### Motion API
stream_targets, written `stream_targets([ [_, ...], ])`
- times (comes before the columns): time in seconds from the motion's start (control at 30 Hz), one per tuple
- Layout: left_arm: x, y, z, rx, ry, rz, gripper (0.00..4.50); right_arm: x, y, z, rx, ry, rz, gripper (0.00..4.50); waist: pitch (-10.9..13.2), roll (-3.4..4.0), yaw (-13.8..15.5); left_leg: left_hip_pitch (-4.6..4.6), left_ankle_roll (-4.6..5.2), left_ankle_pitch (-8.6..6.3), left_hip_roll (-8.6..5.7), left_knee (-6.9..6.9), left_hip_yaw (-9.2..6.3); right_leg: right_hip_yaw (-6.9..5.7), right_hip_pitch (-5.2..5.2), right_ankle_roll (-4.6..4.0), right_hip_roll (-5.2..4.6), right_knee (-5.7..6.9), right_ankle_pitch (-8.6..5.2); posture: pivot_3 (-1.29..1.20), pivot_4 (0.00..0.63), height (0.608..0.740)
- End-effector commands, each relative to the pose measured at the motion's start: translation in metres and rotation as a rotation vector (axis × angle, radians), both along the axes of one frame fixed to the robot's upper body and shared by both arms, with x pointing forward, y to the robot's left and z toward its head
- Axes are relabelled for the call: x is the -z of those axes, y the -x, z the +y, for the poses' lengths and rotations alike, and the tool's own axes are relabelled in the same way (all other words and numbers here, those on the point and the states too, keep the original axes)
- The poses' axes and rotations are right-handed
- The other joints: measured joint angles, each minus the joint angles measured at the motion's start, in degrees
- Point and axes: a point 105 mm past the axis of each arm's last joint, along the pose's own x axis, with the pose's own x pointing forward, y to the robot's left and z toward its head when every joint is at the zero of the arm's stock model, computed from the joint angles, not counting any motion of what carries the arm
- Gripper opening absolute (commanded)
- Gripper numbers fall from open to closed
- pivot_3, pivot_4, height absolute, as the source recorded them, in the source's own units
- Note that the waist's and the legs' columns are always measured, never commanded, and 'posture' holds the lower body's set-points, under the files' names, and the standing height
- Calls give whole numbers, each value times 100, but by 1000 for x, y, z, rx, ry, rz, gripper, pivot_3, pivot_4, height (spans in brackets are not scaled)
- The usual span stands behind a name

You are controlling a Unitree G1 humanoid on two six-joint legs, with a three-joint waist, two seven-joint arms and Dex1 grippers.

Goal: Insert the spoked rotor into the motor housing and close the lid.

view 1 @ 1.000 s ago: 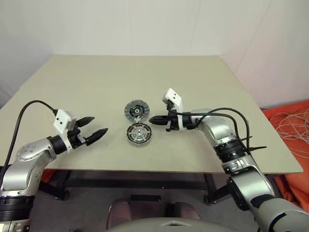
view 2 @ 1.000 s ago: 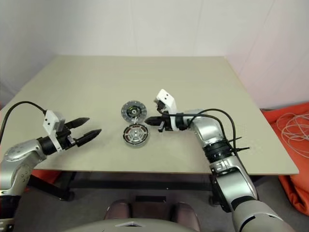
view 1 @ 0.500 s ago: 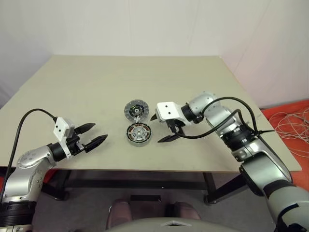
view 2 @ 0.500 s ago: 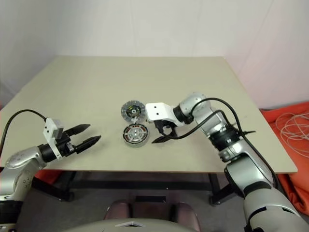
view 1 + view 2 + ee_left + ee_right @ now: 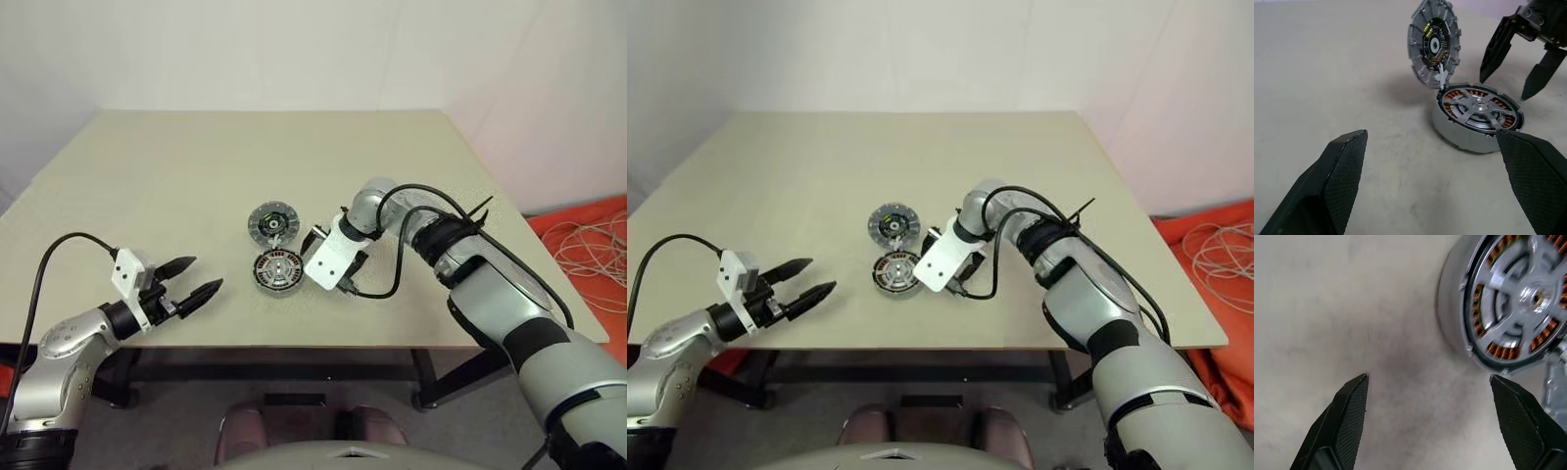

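The motor housing (image 5: 278,271) stands near the table's front middle. The spoked rotor (image 5: 1484,110) sits inside it, silver spokes over copper windings. The lid (image 5: 271,221) stands tilted just behind the housing, and a thin white wire joins them. My right gripper (image 5: 1503,89) is open and points steeply down at the table just right of the housing (image 5: 1452,308), touching nothing. Its own fingertips (image 5: 1354,396) frame bare tabletop. My left gripper (image 5: 208,273) hovers open a short way left of the housing, empty and aimed at it.
The beige table (image 5: 245,147) is bare around the motor parts. Its front edge runs close below both grippers. Orange cloth with white cable (image 5: 588,225) lies on the floor to the right. A black cable (image 5: 392,284) loops off my right wrist.
My right gripper went from shut and level beside the lid to open, rolled over and pointing down next to the housing. The left gripper stayed open, about where it was.
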Motion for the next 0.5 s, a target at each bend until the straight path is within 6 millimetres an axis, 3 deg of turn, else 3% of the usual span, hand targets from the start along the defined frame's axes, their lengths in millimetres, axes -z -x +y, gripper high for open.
stream_targets([
  [0.03, -14, 0, -3, 3, -11, -59, 4500, -8, -4, 10, -66, -2, -73, 4460, 0, 1, -14, 0, 0, 0, 0, 0, 0, 0, 0, -4, 0, 6, -2, 0, 0, 740],
  [0.5, -22, -4, -4, 6, -30, -72, 4500, -22, 8, 32, -142, -89, -36, 4460, 2, 3, -142, 3, -2, 1, 3, 14, 0, 2, -4, -18, 1, 47, -11, 0, 0, 740],
])
